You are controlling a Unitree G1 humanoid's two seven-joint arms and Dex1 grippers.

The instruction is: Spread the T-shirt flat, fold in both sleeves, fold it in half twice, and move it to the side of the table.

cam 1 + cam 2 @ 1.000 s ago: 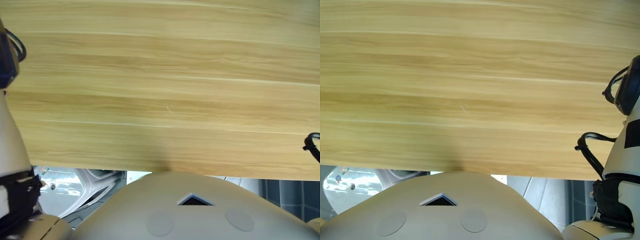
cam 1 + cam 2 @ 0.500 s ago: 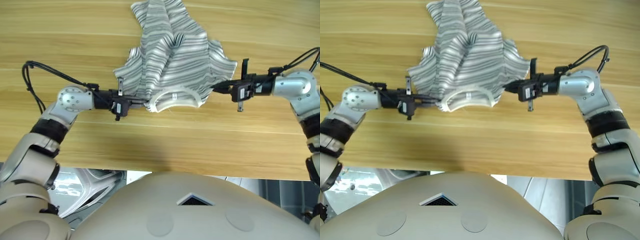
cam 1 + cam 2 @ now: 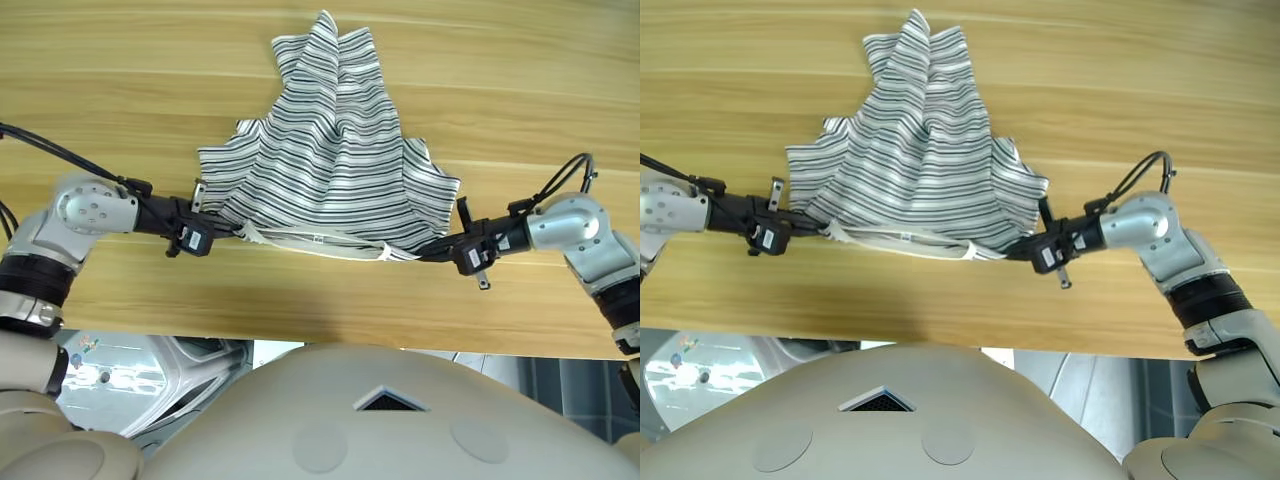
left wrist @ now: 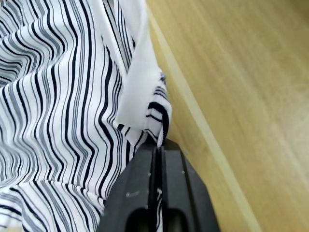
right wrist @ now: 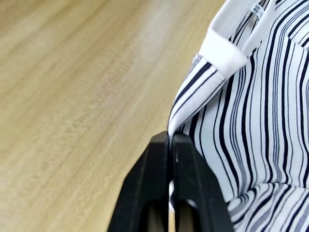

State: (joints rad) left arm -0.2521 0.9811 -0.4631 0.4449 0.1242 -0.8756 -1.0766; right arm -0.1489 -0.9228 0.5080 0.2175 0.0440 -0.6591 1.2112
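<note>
A black-and-white striped T-shirt (image 3: 330,170) lies bunched on the wooden table (image 3: 520,110), its white collar (image 3: 315,242) stretched along the near side. My left gripper (image 3: 232,229) is shut on the shirt's shoulder at the collar's left end; the wrist view shows its fingers (image 4: 145,183) pinching the striped cloth (image 4: 58,96). My right gripper (image 3: 428,252) is shut on the shoulder at the collar's right end, its fingers (image 5: 149,193) clamped on the fabric (image 5: 260,125). The shirt's lower part rises into folds toward the far side.
The table's near edge (image 3: 300,338) runs just below both grippers. Bare wood lies to the left, right and far side of the shirt.
Both grippers have pulled the shirt toward the near edge and moved apart, stretching the collar into a flat line. Earlier the table showed bare, with the arms at the sides.
</note>
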